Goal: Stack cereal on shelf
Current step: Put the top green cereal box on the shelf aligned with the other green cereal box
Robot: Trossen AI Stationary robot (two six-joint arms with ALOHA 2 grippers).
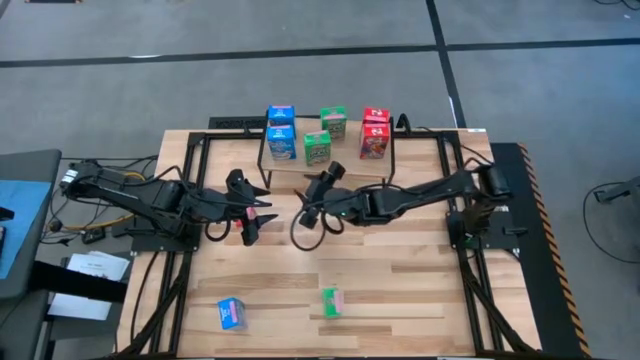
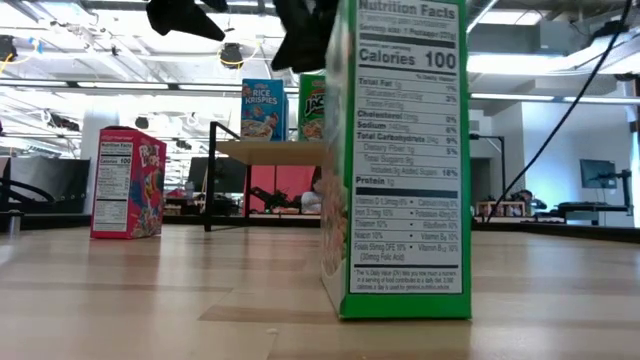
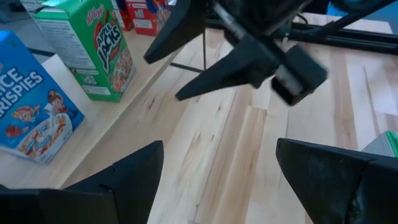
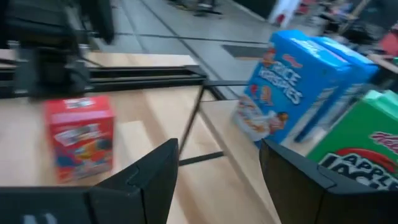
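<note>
Small rectangular cardboard cereal boxes [image 1: 318, 148]: six upright on light wooden plank shelf [image 1: 345, 165], long axes vertical. Three remaining on tabletop [image 1: 400, 290]. Left gripper [image 1: 262, 217] and right gripper [image 1: 318, 185]: fingers spread, empty, in front of shelf.

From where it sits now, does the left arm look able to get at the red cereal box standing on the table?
Probably yes. The left gripper is open and empty, and the red cereal box stands on the table well below its fingers, with nothing between them.
</note>
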